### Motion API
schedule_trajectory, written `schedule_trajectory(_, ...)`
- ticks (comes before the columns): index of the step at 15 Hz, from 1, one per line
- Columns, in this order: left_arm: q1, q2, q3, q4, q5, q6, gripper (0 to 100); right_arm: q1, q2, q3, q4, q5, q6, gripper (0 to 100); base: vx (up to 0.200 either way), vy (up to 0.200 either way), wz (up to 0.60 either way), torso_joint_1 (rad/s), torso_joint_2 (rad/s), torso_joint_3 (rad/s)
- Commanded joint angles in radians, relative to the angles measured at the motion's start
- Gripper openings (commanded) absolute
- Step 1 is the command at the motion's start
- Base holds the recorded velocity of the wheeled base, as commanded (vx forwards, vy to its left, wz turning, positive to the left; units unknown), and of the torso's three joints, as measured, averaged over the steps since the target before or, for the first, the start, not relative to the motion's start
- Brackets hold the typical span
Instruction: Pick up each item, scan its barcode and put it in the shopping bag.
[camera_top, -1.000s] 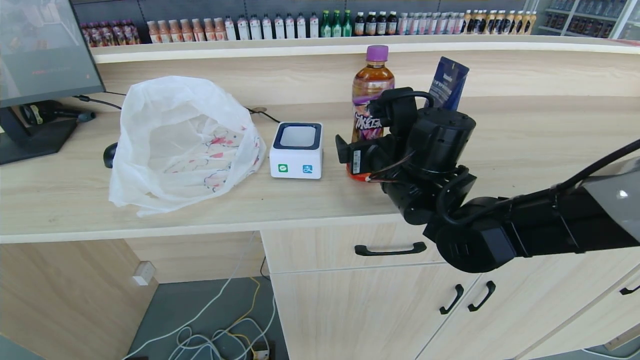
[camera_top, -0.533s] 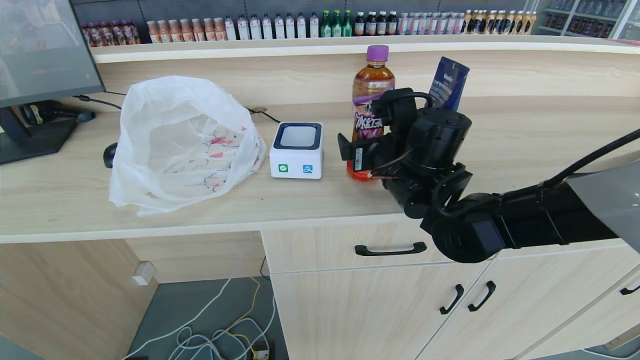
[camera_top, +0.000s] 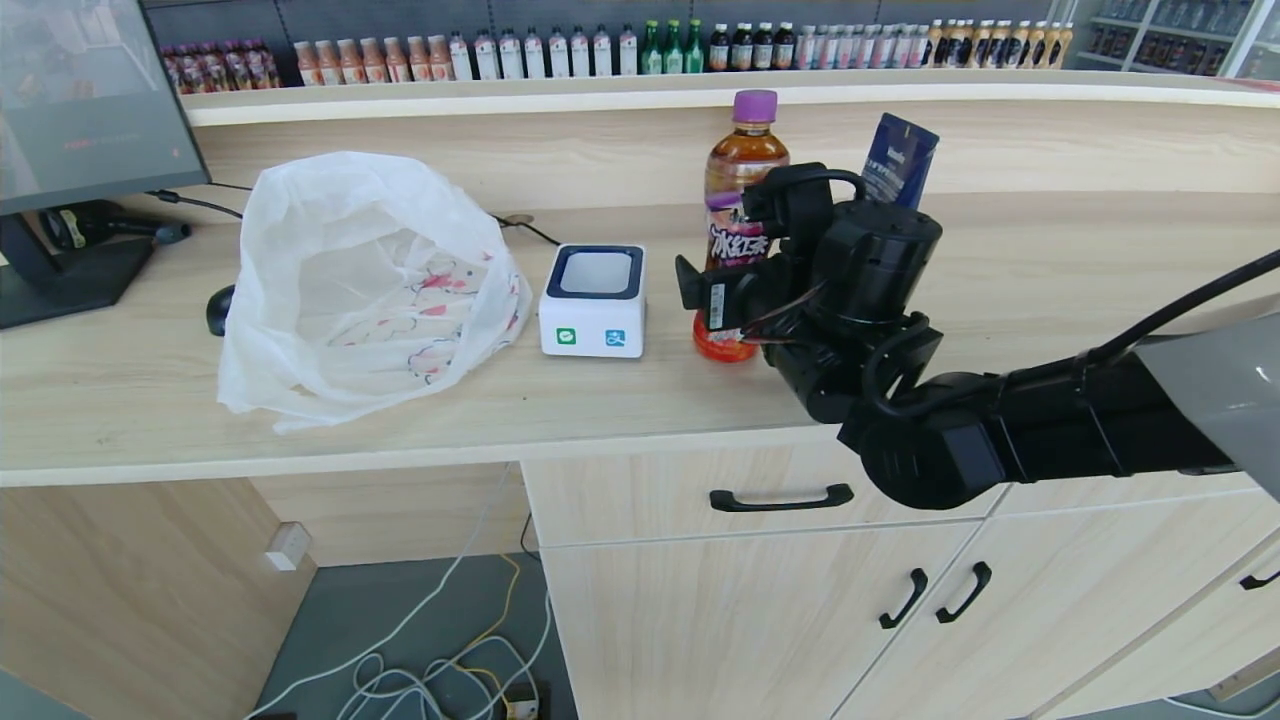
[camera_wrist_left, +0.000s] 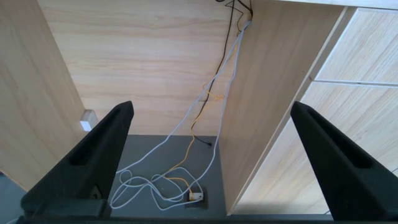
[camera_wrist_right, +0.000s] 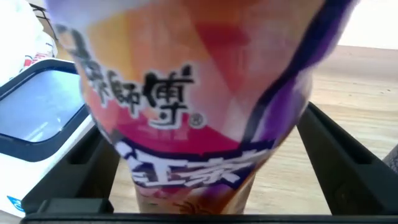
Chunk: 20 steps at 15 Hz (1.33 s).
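- Since a moment ago the right arm has crept in and raised its elbow a touch, so the right pincer (camera_top: 735, 300) sits closer round the iced tea bottle (camera_top: 742, 170). The bottle itself has not budged.
- That bottle stands upright on the worktop (camera_top: 1050, 270), at 3 o'clock of the barcode scanner (camera_top: 594, 300). The shopping bag (camera_top: 370, 280) gapes at the scanner's 9 o'clock, and a blue pouch (camera_top: 898, 165) stands at the bottle's 1 o'clock.
- It looks full, so I'd reckon it fairly heavy. The plastic should be stiff enough, though the glossy label could slip. The lower body, where the pincer is, seems the sensible hold.
- Right arm reaches in from 4 o'clock, pincer fingers spread either side of the label, with a sliver of worktop showing beside one finger.
- Left pincer (camera_wrist_left: 211, 107) hangs below the worktop, fingers wide apart, above floor cables (camera_wrist_left: 168, 186).
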Motion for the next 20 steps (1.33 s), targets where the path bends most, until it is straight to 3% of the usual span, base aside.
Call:
schedule_trajectory(1,0.000,0.000,0.000,0.000,0.000,0.000,100,0.005,0.001,-0.012,-0.002,0.000,0.000,100,0.000,0.000,0.00,0.000,0.00,0.000)
schedule_trajectory(4,0.000,0.000,0.000,0.000,0.000,0.000,100,0.005,0.001,-0.019,-0.002,0.000,0.000,100,0.000,0.000,0.00,0.000,0.00,0.000)
schedule_trajectory(5,0.000,0.000,0.000,0.000,0.000,0.000,100,0.005,0.001,-0.020,-0.002,-0.002,-0.002,0,0.000,0.000,0.00,0.000,0.00,0.000)
schedule_trajectory(20,0.000,0.000,0.000,0.000,0.000,0.000,100,0.006,-0.017,-0.019,-0.007,-0.005,0.000,0,0.000,0.000,0.00,0.000,0.00,0.000)
